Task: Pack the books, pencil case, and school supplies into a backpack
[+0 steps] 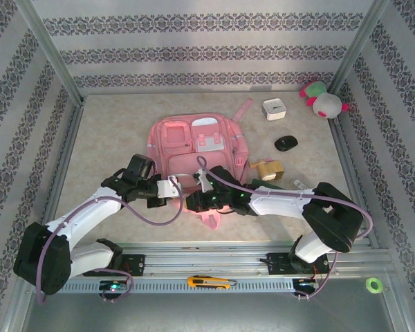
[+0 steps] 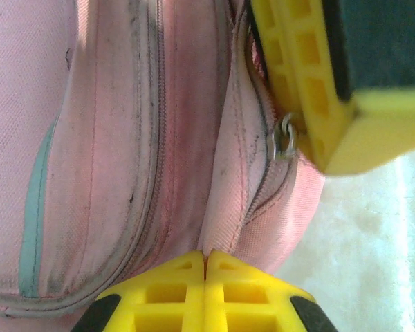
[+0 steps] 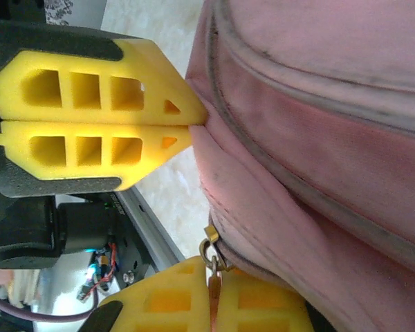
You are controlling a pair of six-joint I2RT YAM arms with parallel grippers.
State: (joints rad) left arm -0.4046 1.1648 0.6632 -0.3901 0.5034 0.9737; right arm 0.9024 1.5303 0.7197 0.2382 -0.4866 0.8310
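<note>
The pink backpack lies flat in the middle of the table with its front pockets up. At its near edge my left gripper is shut on a fold of the pink fabric beside a zip seam; its yellow fingertips meet tightly on the fold. Just to the right, my right gripper is shut on the zip pull, whose metal ring stands just above the yellow fingertips. The left gripper also pinches the fabric at the upper left of the right wrist view.
A white box, a black mouse, a brown cardboard item and a pink-and-green plush toy lie at the right. A yellow utility knife and a green tape roll rest by the front rail.
</note>
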